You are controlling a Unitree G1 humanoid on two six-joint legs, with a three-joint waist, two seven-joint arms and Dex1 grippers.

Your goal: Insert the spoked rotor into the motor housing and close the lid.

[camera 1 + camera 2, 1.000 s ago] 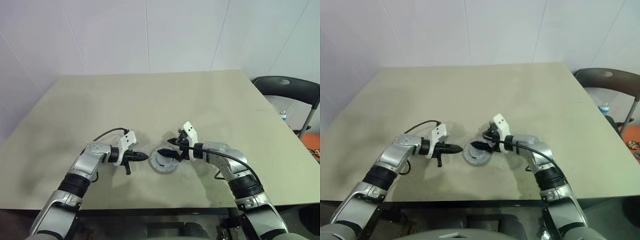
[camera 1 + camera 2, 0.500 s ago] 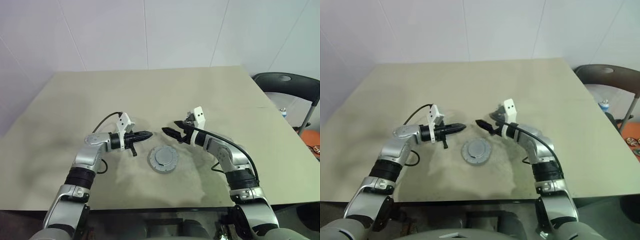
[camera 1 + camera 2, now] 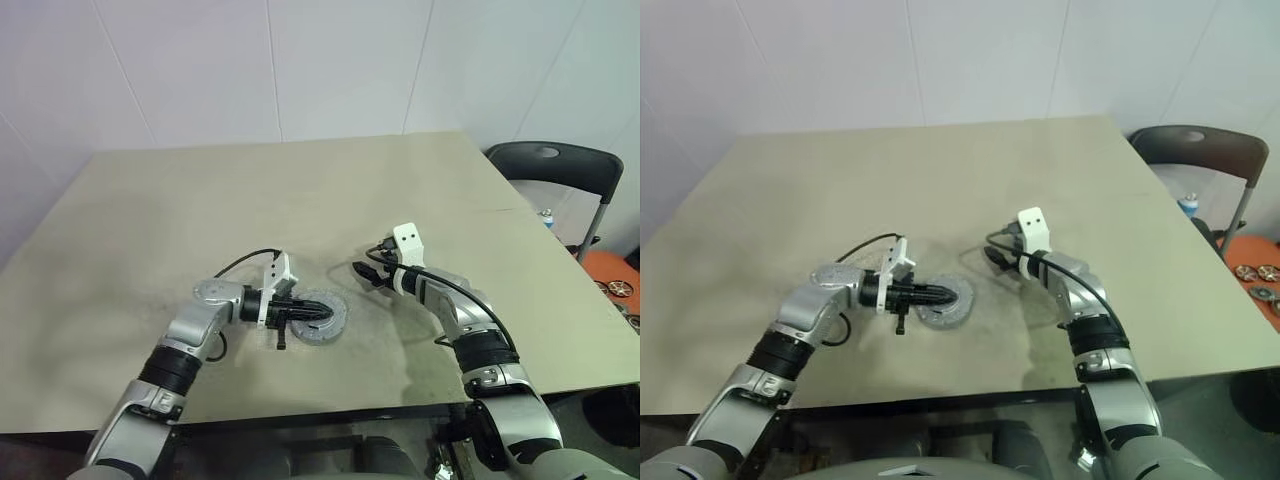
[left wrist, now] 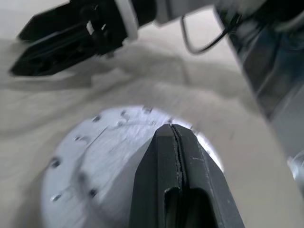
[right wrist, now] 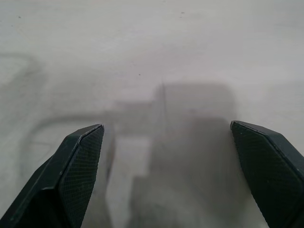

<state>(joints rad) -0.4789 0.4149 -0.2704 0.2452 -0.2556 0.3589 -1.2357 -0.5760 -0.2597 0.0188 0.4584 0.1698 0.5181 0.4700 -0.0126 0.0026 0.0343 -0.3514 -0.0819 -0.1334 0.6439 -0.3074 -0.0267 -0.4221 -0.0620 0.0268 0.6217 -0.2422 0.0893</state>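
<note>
My left claw (image 3: pixel 318 312) is pinched shut, empty, tips over the round grey housing (image 3: pixel 322 319) with its lid (image 4: pixel 102 156) on, near the bench (image 3: pixel 300 200) front edge. Can't see the rotor; presumably inside. Next: press down square on the lid's centre, not the rim, so it seats flat. Right claw (image 3: pixel 361 270) spread wide, empty, just beyond.

The table (image 3: pixel 300 190) was a plain pale beige. On it sat a round grey metal lid (image 3: pixel 322 318), silvery with small dark screw dots around its face. Both grippers, left (image 3: pixel 318 311) and right (image 3: pixel 359 269), had black fingers behind white brackets. A chair (image 3: pixel 548 165) was black.
</note>
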